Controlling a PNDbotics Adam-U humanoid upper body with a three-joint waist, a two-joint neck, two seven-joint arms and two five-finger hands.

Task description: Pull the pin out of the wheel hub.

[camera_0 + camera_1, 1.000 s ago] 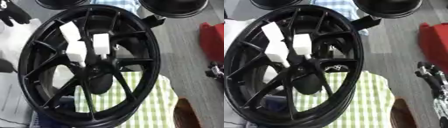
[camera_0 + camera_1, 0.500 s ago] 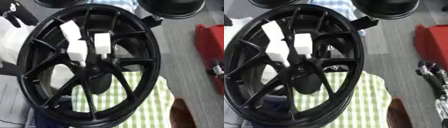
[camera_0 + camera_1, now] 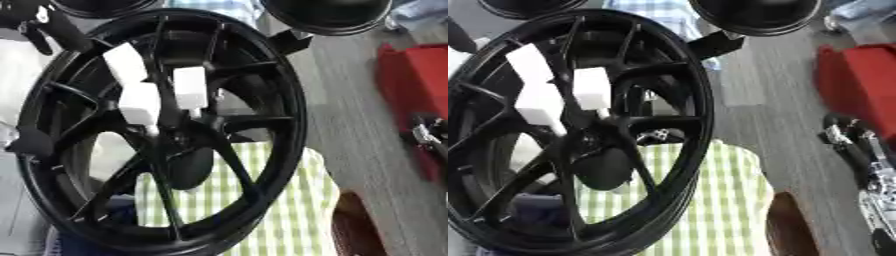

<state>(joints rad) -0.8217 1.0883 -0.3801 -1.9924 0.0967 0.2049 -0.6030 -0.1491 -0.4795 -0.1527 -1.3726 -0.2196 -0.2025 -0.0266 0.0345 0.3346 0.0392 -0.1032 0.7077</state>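
A black spoked wheel hub (image 3: pixel 262 75) stands tilted over a green-checked cloth (image 3: pixel 280 200). Three white block-shaped pins sit on its spokes near the centre: one upper left (image 3: pixel 127 62), one below it (image 3: pixel 140 102), one to the right (image 3: pixel 191 87). My left hand (image 3: pixel 57 27) hangs at the top left, just outside the rim, with its dark fingers relaxed and nothing in them. My right hand (image 3: pixel 843 142) shows at the right edge, well away from the hub, blurred.
Two dark round objects (image 3: pixel 324 12) lie beyond the hub at the top. A red box (image 3: pixel 420 75) stands at the right and a brown object (image 3: pixel 350 225) at the lower right. Grey floor runs between the hub and the red box.
The whole picture has shifted, so the camera moved. My left hand has come in from the upper left corner toward the rim. The white pins stay in place on the spokes.
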